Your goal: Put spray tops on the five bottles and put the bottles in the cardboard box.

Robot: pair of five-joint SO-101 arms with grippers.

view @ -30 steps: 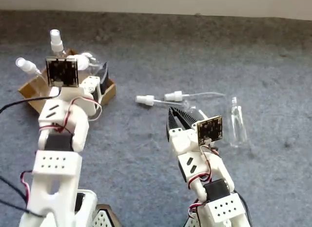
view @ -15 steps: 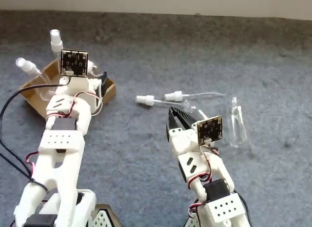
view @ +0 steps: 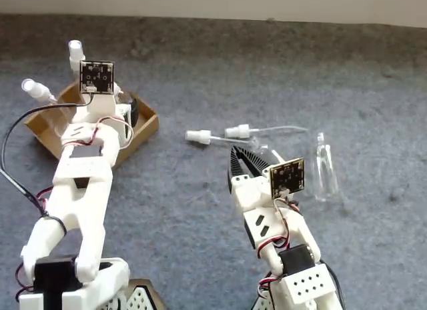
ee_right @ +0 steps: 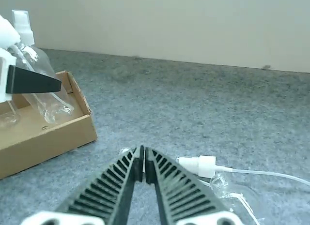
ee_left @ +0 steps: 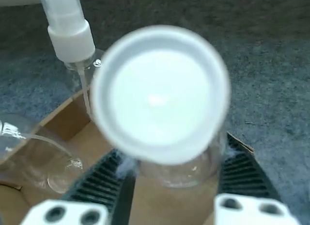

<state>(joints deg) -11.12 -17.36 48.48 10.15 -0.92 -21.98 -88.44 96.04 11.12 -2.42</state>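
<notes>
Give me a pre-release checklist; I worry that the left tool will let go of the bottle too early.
1. Capped bottle clamped in the left tool: ok.
2. Bottle over the cardboard box: ok.
3. Bottle base resting on the box floor: cannot tell.
4. Right tool shut, away from the box: ok.
5. All bottles capped: not ok; an uncapped bottle and two loose spray tops lie on the carpet.
</notes>
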